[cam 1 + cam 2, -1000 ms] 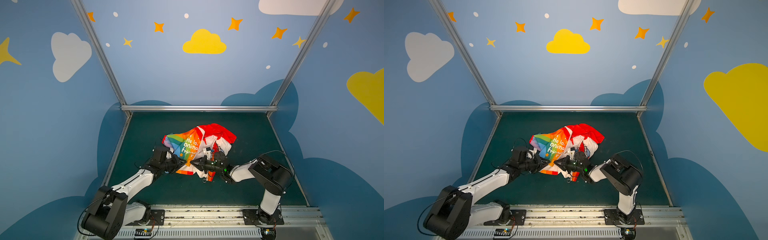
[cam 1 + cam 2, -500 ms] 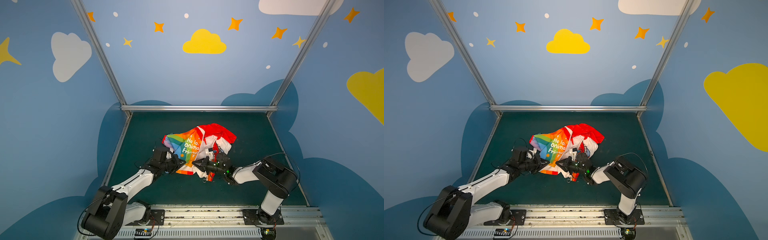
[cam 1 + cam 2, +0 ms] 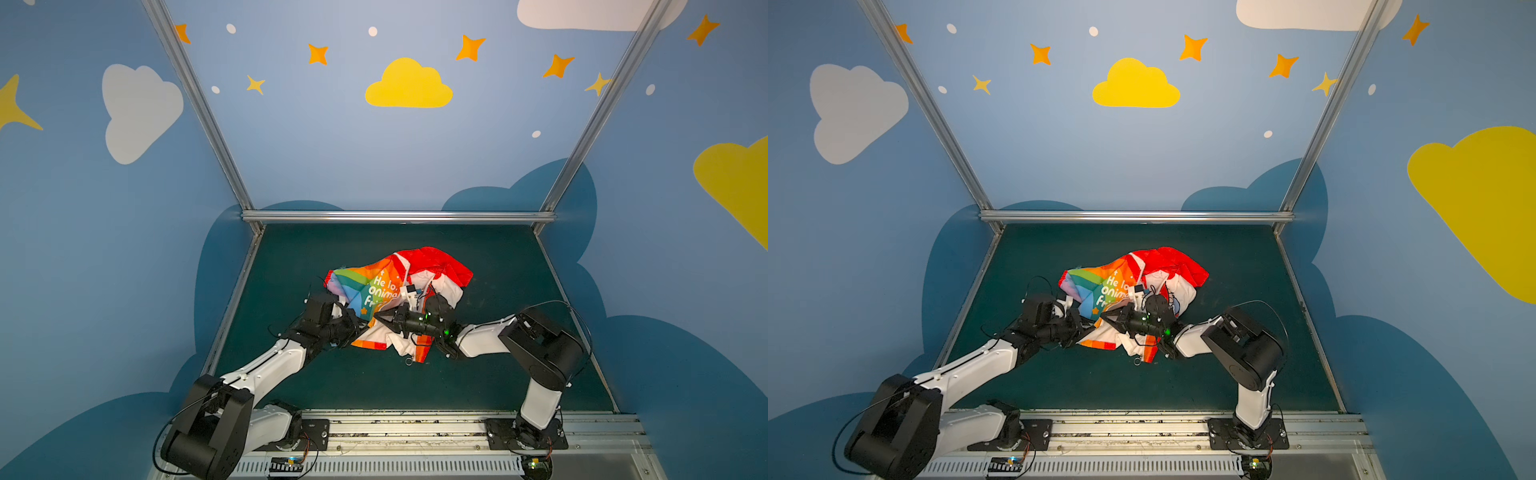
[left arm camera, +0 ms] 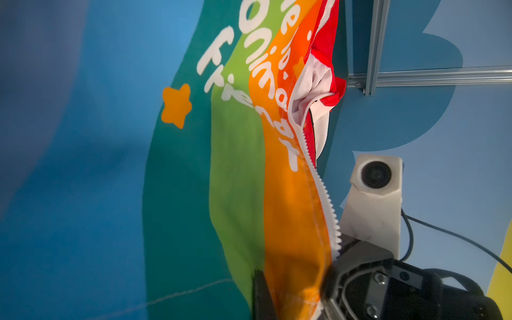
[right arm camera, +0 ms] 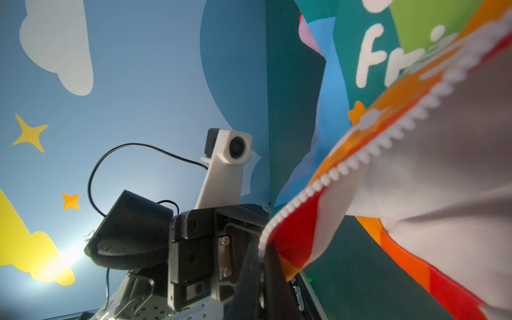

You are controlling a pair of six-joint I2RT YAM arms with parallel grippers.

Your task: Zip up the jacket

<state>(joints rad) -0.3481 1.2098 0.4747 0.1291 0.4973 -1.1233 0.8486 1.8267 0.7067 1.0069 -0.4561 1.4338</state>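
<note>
Left wrist view has the jacket (image 4: 238,180) right against the lens: teal, green and orange stripes with white lettering. A row of white zipper teeth (image 4: 322,188) runs unjoined along the orange edge, and white lining and red cloth gape open farther along. The left gripper (image 4: 273,293) is pinched tight on the orange hem beside those teeth; only one of its dark fingers (image 4: 259,293) shows. In the right wrist view the right gripper (image 5: 264,257) is likewise clamped on the jacket, at the end of the toothed edge, where red and white cloth bunch together.

In both top views the jacket lies crumpled about the middle of the dark green mat (image 3: 498,270), rainbow side to the left, red part far and right, white lining toward the near side. The two grippers meet nose to nose at its near-left part, just beside each other, the right arm reaching in over the cloth. A small ring (image 3: 408,362) lies on the mat at the jacket's near edge. Blue walls painted with clouds and stars stand around the mat.
</note>
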